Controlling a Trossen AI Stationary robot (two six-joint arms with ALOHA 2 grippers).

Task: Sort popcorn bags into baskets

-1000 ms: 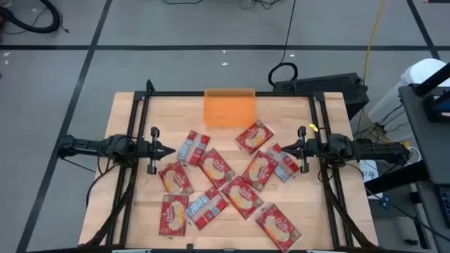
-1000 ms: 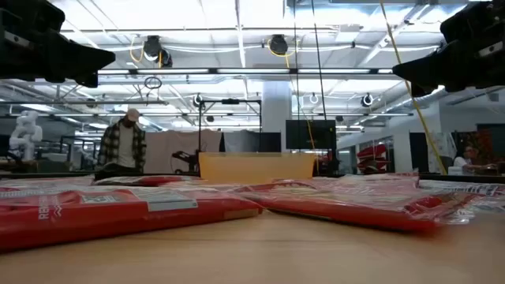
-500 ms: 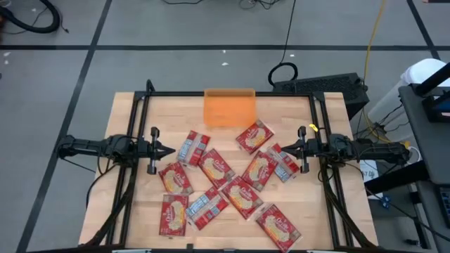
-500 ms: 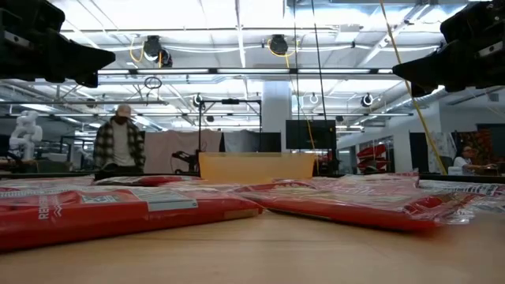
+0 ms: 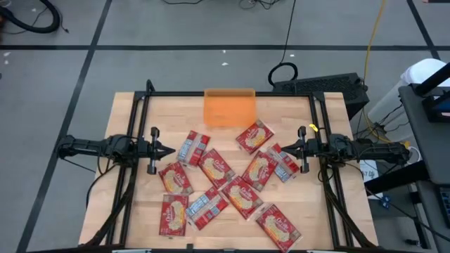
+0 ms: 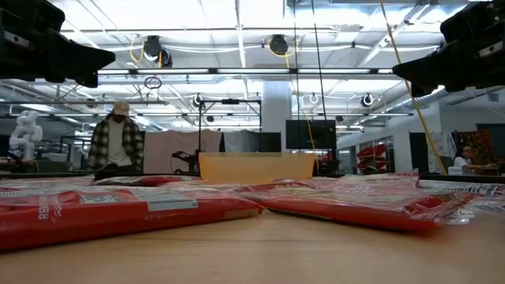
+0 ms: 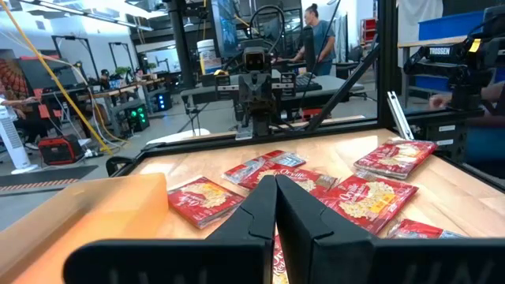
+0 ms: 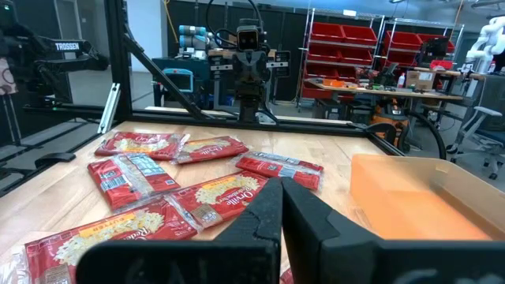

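Red popcorn bags [image 5: 223, 184] lie scattered mid-table, orange basket [image 5: 229, 107] at the far edge. We note left gripper [image 5: 171, 150] and right gripper [image 5: 287, 148] closed, empty (both above the wood).

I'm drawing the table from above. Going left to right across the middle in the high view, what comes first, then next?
Left gripper → silver-grey popcorn bag → red popcorn bag → right gripper.

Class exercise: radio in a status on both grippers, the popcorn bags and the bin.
Left gripper, right gripper: shut, empty, above table edges. Popcorn bags scattered on table. Orange bin empty. Nothing blocking.
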